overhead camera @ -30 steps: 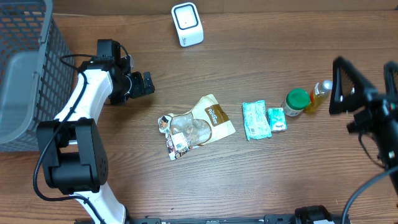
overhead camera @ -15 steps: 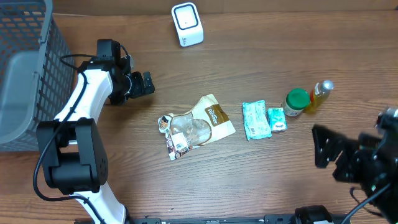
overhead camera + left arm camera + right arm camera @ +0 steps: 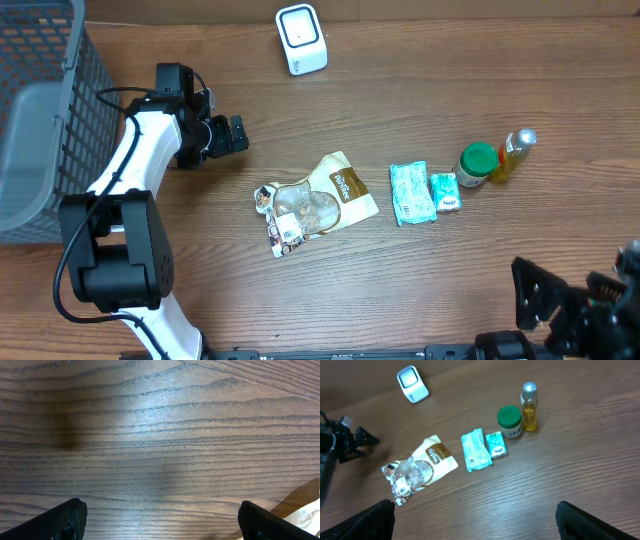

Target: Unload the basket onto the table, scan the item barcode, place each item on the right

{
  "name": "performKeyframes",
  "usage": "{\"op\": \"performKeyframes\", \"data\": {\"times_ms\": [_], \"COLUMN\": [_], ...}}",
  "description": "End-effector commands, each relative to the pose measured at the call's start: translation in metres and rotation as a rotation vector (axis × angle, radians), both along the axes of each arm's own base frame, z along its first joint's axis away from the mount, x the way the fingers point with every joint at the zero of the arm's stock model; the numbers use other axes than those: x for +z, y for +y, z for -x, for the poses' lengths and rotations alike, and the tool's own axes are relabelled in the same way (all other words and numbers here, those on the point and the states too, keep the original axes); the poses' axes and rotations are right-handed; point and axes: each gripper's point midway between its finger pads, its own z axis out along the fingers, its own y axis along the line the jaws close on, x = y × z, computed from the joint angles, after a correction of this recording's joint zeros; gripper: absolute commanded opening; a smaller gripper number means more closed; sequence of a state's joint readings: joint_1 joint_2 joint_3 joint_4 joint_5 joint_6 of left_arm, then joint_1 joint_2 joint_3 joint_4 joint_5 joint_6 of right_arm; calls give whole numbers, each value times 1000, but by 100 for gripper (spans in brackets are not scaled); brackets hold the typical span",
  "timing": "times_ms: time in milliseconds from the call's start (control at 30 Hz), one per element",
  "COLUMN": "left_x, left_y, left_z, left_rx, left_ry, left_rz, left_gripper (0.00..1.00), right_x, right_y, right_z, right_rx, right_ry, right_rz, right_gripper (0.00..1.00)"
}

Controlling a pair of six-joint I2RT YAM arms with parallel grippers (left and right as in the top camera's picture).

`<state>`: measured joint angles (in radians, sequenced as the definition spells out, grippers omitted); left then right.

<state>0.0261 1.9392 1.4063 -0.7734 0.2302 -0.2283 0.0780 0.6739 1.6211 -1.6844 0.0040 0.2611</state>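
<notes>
Several items lie on the wooden table: a clear and brown snack bag [image 3: 315, 203] [image 3: 417, 467], a teal packet [image 3: 411, 192], a smaller teal packet [image 3: 445, 191], a green-lidded jar [image 3: 477, 164] and a yellow bottle [image 3: 514, 154]. The white barcode scanner [image 3: 301, 38] [image 3: 412, 383] stands at the back. My left gripper [image 3: 235, 135] [image 3: 160, 520] is open and empty over bare wood, left of the bag, whose corner [image 3: 305, 510] shows at the left wrist view's edge. Raised at the front right, my right gripper [image 3: 540, 295] [image 3: 475, 520] is open and empty.
A grey mesh basket [image 3: 40, 120] stands at the far left behind the left arm. The jar and bottle stand upright close together at the right.
My right arm swung from beside the bottle at the far right down to the front right corner. The left arm and all items stayed put.
</notes>
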Motion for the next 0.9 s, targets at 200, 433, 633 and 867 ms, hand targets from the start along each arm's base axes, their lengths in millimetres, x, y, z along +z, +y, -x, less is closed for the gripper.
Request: {"op": "performKeyframes", "data": {"times_ms": [200,433,633,867], "left_x": [0,0,0,0], "left_y": [1,1,1,1], "left_z": [-3,-3,-3,-3], "left_rx": [-18,-17,-17,-17], "left_ry": [-7,-7,-7,-7], "left_rz": [-10,-10,-10,-10], "left_gripper": [99,100,100,100], "right_x": [-36,-81,-121,-180], "right_y": [-1,10,14,22], "right_z": [14,14,25,35], "right_rx": [7,33,52,84], "right_ry": [38,116,157,250], "right_rz": [3,-54,-71,-103], "right_gripper": [100,100,100,100]}}
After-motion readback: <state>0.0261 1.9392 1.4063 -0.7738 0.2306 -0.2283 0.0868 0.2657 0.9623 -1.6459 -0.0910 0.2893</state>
